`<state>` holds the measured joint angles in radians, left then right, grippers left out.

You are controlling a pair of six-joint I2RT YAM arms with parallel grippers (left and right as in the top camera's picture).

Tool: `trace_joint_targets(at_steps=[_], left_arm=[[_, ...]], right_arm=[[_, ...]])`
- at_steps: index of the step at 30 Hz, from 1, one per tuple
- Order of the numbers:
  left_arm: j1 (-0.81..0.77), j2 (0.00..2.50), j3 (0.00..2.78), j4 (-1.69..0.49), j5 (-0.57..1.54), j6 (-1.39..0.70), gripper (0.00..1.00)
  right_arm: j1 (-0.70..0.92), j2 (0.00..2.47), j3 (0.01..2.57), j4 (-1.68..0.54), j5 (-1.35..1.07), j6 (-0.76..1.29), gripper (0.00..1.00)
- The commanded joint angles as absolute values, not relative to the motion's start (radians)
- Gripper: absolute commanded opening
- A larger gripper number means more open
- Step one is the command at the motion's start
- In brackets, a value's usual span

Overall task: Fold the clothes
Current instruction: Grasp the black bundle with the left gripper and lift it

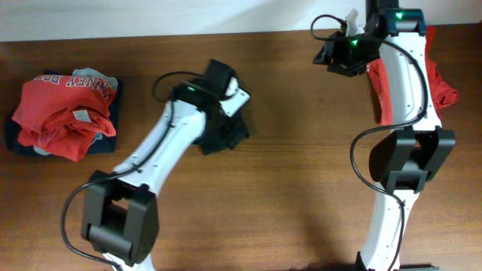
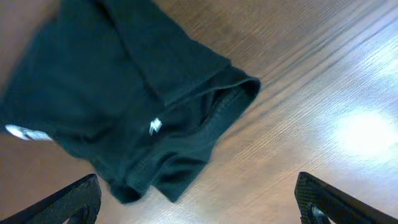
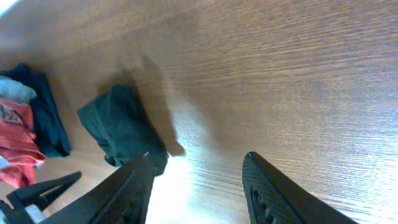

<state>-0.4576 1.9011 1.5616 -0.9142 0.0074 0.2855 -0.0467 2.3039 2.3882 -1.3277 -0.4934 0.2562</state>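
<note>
three lots of clothing lie on the brown wooden table (image 1: pixel 301 165), and by my reckoning little of the folding is done. at the far left is a heap of shirts (image 1: pixel 64 113), red with white lettering on top, grey and navy under it. it is bunched and overlapping rather than squared off, so i judge it unfolded or only roughly stacked. at the far right edge a red garment (image 1: pixel 446 86) lies crumpled, partly hidden behind my right arm.

near the middle is the black t-shirt (image 2: pixel 124 93), straight under my left wrist. it is gathered into a compact lump with a hem or sleeve opening gaping toward the bare wood. it may be doubled over, but it is not flat, so i would call it mid-fold at best.

my left gripper (image 2: pixel 199 202) hangs above the near edge of that shirt with its fingers spread wide, holding nothing and not touching the cloth. my right gripper (image 3: pixel 196 180) is likewise agape and empty, over bare table far on the right, well apart from the black shirt.

smallest of all, a white tag (image 2: pixel 155 126) shows on the black fabric.
</note>
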Motion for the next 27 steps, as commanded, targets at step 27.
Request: trace_joint_targets(at_steps=[27], left_arm=[[-0.484, 1.993, 1.308, -0.635, -0.131, 0.781, 0.85]], right_arm=[[-0.033, 2.286, 2.407, -1.324, -0.459, 0.214, 0.52]])
